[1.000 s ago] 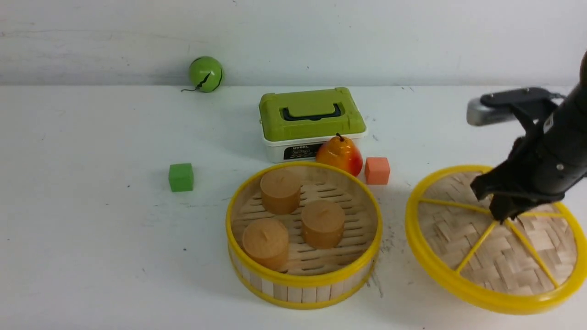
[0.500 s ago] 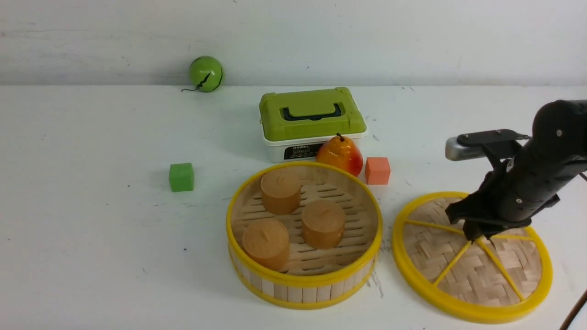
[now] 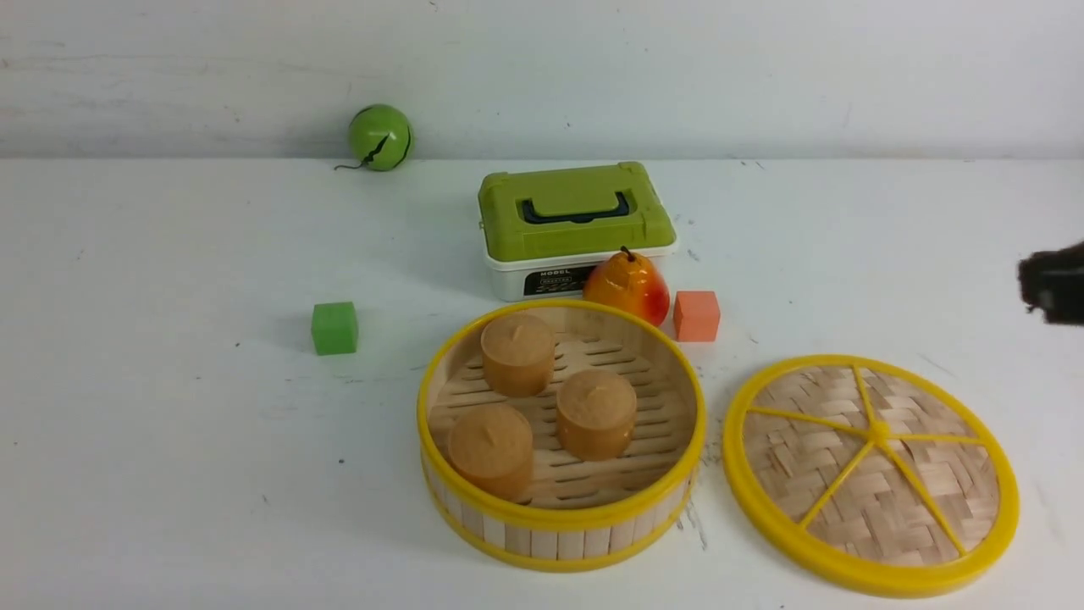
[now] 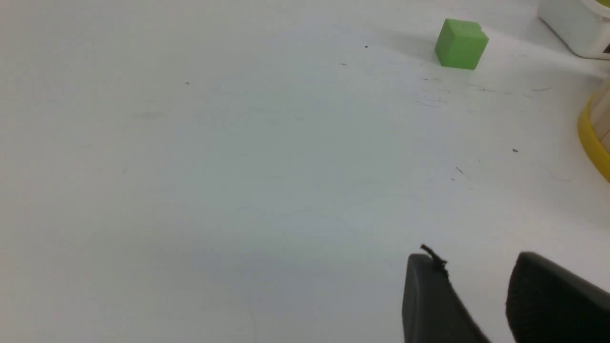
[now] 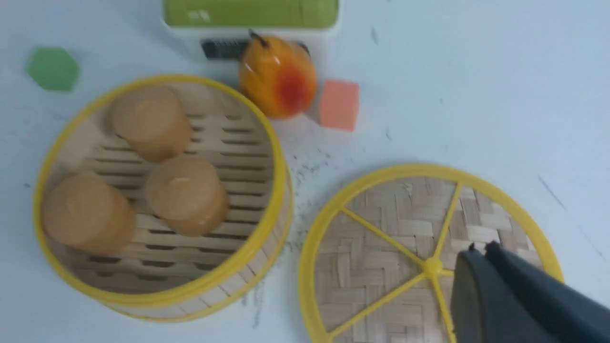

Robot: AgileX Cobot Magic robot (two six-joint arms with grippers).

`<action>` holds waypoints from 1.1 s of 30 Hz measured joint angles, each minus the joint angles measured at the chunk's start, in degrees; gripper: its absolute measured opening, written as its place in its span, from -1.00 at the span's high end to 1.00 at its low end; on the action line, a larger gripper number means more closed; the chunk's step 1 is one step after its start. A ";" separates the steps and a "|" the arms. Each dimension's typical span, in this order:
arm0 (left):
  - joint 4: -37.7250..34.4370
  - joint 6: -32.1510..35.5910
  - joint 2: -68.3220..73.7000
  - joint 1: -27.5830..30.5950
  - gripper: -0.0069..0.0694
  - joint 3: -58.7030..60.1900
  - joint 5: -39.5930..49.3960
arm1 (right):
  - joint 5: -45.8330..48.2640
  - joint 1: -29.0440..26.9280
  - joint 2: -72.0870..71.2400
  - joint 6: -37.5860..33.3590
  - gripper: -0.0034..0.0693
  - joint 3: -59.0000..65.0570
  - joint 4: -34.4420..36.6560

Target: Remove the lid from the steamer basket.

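The steamer basket (image 3: 559, 518) stands uncovered at the table's front centre, with three brown cylinders (image 3: 595, 413) on its slatted floor. The lid (image 3: 872, 474) lies flat on the table just right of the basket, apart from it. In the right wrist view, my right gripper (image 5: 479, 247) is shut and empty, raised above the lid (image 5: 381, 252) beside its centre knob; the basket (image 5: 248, 271) is there too. In the front view only a dark part of my right arm (image 3: 1053, 286) shows at the right edge. My left gripper (image 4: 474, 259) is open and empty over bare table.
A green-and-white box (image 3: 576, 222) stands behind the basket, with a pear (image 3: 627, 285) and an orange cube (image 3: 697, 315) between them. A green cube (image 3: 334, 327) sits left of the basket. A green ball (image 3: 380, 136) lies by the back wall.
My right gripper lowered the lid onto the table, let it go and drew up and away to the right. The lid now lies flat and free.
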 joint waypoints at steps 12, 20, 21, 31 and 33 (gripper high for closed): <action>0.00 0.00 0.00 0.00 0.19 0.00 0.00 | -4.40 0.00 -22.45 -3.63 0.97 13.56 4.43; 0.00 0.00 0.00 0.00 0.19 0.00 0.00 | -9.40 0.00 -26.70 -3.63 0.97 17.91 0.39; 0.00 0.00 0.00 0.00 0.19 0.00 0.00 | -9.74 0.00 -26.70 -3.63 0.97 18.21 -0.28; 0.00 0.00 0.00 0.00 0.19 0.00 0.00 | -20.53 -1.13 -31.44 -3.42 0.97 29.09 -7.96; 0.00 0.00 0.00 0.00 0.19 0.00 0.00 | -22.88 -2.27 -33.67 -2.47 0.97 32.05 -9.26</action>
